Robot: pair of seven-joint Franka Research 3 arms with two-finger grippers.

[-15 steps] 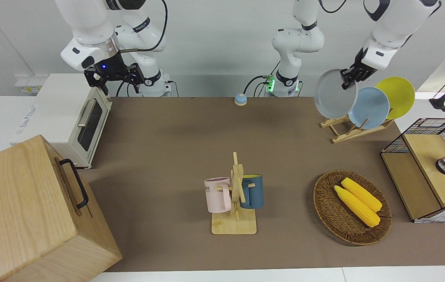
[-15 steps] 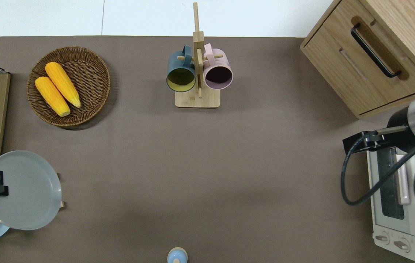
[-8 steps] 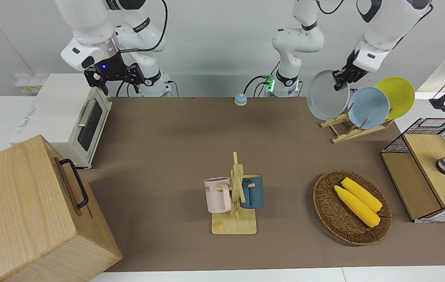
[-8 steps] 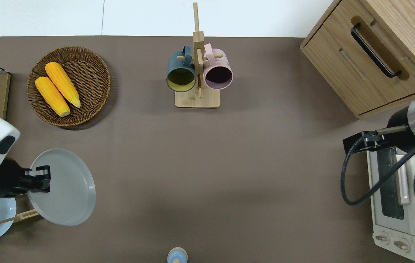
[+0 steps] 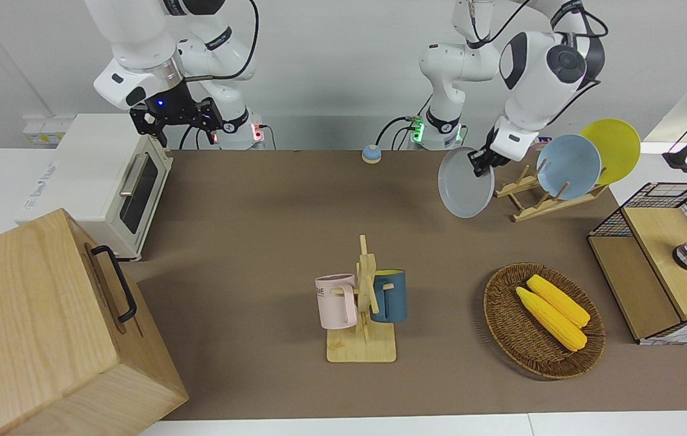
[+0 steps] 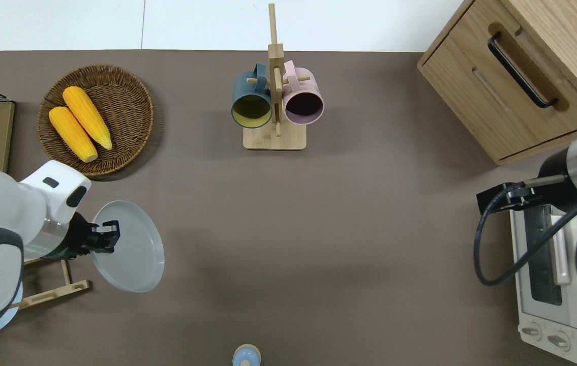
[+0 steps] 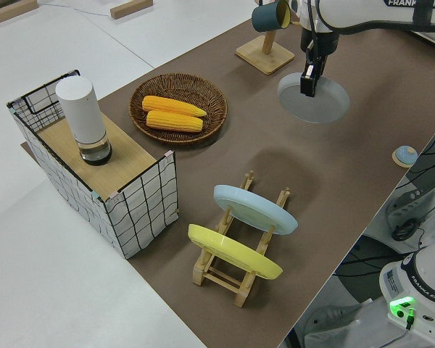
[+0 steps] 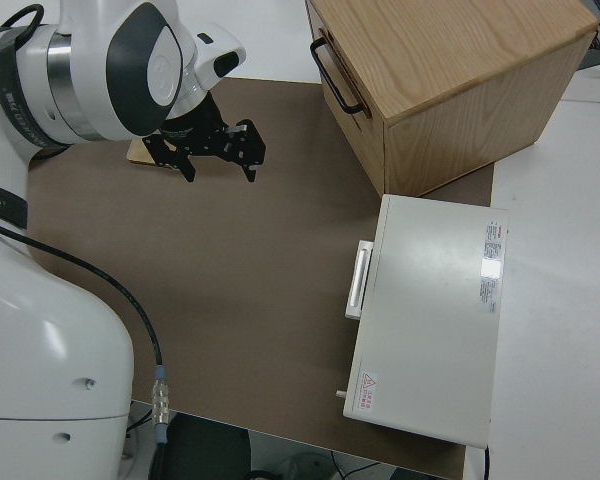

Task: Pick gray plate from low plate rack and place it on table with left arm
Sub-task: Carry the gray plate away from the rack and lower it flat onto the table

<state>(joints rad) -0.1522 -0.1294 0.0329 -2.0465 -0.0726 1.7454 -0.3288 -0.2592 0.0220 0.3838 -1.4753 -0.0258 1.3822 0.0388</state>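
While the white jointed left arm (image 5: 531, 79) reaches out from its end of the table, its black two-finger left gripper (image 6: 108, 237) is clamped on the rim of the round pale gray plate (image 6: 128, 246), holding it up in the air. The gray plate is tilted, neither flat nor fully upright, and by the overhead view it hangs over bare brown table (image 6: 319, 229) just beside the low light-wood slatted plate rack (image 6: 52, 292), toward the middle of the table from it. In the left side view the gray plate (image 7: 315, 98) is clear of the rack (image 7: 235, 272) and casts a soft shadow on the surface below it.

Two plates stand in the rack: a round light blue plate (image 5: 568, 166) and, beside it toward the left arm's end of the table, a round yellow plate (image 5: 612, 148). Both lean against the pegs. The slot nearest the middle of the table shows only bare pegs.

Farther from the robots than the rack lies an oval brown wicker basket (image 6: 130, 107) with two yellow corn cobs (image 6: 80, 122) in it. Near the middle of the table, a taller wooden mug stand (image 5: 364, 327) with a square base carries a pink mug (image 5: 337, 301) and a dark blue mug (image 5: 390, 295).

The right arm is parked, its black right gripper (image 8: 248, 152) with the fingers spread apart and holding nothing.
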